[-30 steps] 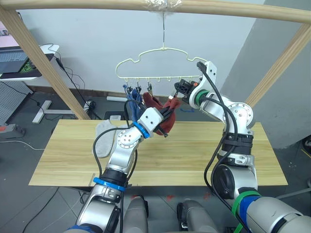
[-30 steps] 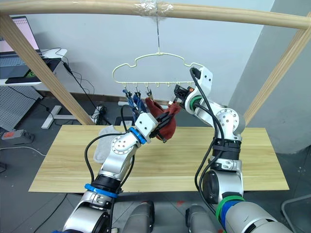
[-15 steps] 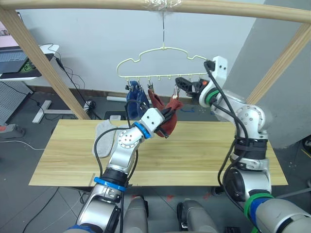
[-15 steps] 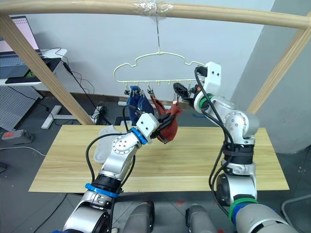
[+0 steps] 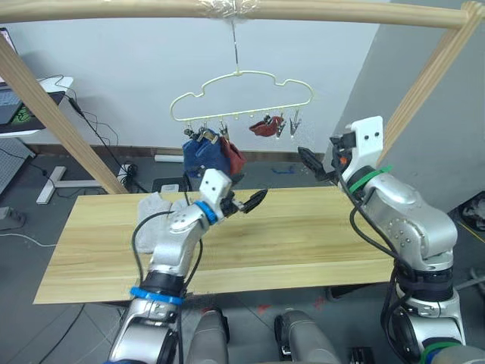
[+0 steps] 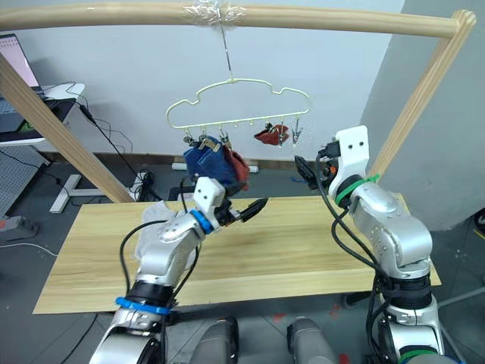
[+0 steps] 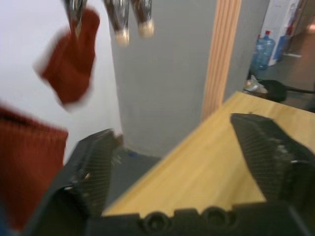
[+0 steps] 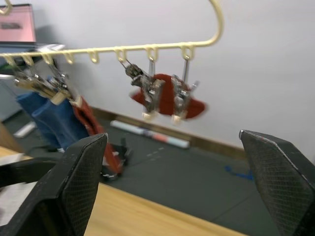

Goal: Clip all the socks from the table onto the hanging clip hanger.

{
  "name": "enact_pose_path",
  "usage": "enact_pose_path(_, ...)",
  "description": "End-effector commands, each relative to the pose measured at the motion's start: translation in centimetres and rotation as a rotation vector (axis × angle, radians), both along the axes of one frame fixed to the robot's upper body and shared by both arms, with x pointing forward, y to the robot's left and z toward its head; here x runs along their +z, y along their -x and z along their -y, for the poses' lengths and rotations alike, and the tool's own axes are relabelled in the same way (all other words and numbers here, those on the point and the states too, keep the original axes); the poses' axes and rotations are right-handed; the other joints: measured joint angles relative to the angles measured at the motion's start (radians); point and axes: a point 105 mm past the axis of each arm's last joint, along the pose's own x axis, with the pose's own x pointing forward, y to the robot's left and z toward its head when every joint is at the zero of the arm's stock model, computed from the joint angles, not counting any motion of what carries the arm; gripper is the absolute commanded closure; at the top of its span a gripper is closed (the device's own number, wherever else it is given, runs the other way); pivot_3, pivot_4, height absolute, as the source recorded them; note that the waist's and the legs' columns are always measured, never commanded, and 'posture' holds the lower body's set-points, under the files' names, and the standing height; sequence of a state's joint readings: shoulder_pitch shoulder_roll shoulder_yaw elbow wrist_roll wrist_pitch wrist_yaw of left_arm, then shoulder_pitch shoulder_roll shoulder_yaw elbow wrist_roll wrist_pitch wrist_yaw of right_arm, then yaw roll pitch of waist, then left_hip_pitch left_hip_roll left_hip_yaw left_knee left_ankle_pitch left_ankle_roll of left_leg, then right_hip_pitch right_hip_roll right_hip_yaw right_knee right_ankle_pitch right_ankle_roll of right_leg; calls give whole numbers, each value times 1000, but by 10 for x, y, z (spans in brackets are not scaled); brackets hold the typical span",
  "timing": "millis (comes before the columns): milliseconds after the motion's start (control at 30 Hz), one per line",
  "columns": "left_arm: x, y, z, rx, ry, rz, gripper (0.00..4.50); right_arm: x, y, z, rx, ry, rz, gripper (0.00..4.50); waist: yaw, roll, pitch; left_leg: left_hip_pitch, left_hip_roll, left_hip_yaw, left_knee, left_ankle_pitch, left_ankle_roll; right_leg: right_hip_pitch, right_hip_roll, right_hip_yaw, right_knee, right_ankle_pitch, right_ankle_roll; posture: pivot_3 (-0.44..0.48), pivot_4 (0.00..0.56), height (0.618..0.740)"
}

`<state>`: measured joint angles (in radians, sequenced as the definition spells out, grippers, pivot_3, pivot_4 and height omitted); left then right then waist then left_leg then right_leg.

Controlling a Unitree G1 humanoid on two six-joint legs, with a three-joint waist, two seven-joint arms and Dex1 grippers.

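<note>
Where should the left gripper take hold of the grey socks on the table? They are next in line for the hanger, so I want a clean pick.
Probably at the edge facing the table's middle. The grey socks lie flat on the table, beside the open left gripper. Come down from above and pinch that edge, leaving fabric free for a clip on the clip hanger.

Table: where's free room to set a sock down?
The light wooden plank table is bare across its middle and its whole right half, under the right gripper. The far-left corner is crowded: light grey socks lie there, beside the left gripper.
</note>
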<state>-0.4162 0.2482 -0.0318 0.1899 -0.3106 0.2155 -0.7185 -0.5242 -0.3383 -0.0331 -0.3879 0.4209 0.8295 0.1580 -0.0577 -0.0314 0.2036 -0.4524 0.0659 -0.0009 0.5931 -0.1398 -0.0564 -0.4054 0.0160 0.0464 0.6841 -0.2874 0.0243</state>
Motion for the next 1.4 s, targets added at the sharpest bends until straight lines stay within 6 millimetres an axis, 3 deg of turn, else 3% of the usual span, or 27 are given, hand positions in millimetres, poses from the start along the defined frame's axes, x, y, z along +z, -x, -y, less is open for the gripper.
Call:
enact_pose_path(33, 18, 16, -23, -14, -20, -29, 12, 6, 5, -10, -13, -15, 97, 172, -1, 0, 0, 0, 0, 0, 0, 0, 0, 0, 0, 0, 1, 0, 0, -6, 163, 740)
enact_pose_path(133, 22, 22, -45, 56, -64, -85, 0, -8, 5, -17, -36, 18, 105, 879, 2, 0, 0, 1, 0, -2, 0, 0, 0, 0, 0, -1, 2, 0, 0, 12, 167, 740)
enact_pose_path(300, 43, 40, -62, 99, -101, -2, 0, -20, 0, -25, -64, 19, 120, 879, 18, 0, 0, 1, -1, 1, 2, 0, 0, 1, -2, 1, 0, 0, 0, 44, 175, 740)
enact_pose_path(400, 57, 55, -69, 75, -54, 8, 0, -21, -7, -29, -79, 1, 136, 1464, 27, 0, 0, 1, -1, 1, 2, 0, 0, 1, -2, 1, -1, 0, 0, 69, 177, 740)
enact_pose_path(467, 65, 59, -72, 92, -30, 38, 0, -20, -12, -32, -85, 1, 146, 2189, 31, 0, 0, 1, 0, 1, 1, 0, 0, 1, -2, 1, -1, 0, 0, 87, 182, 740)
enact_pose_path(767, 83, 72, -62, 78, 80, 82, 0, -9, -39, -40, -130, -31, 196, 2189, 50, 0, 0, 0, -1, 1, 1, 1, 0, 1, -2, 1, -1, 0, 0, 116, 181, 740)
enact_pose_path(833, 87, 66, -62, 62, 84, 93, 0, -7, -44, -39, -151, -45, 201, 2189, 56, 0, 0, 1, 0, 0, 1, 1, 0, 1, -2, 1, -1, 1, -1, 116, 181, 740)
enact_pose_path(900, 90, 76, -63, 36, 105, 95, 0, -6, -50, -38, -176, -58, 201, 2189, 59, 0, 0, 0, 0, 0, 1, 1, 0, 1, -1, 0, -1, 1, -1, 125, 179, 740)
enact_pose_path(1033, 87, 89, -65, 5, 59, 94, 0, -3, -60, -38, -202, -73, 206, 2189, 58, 0, 0, 0, -1, 1, 1, 0, 0, 1, -2, 1, -2, 2, -3, 133, 177, 740)
enact_pose_path(1400, 87, 88, -60, 9, 33, 119, 0, 1, -82, -38, -269, -100, 195, 2189, 65, 0, 0, 0, -1, 1, 1, 1, 0, 1, -2, 1, -2, 2, -4, 139, 190, 740)
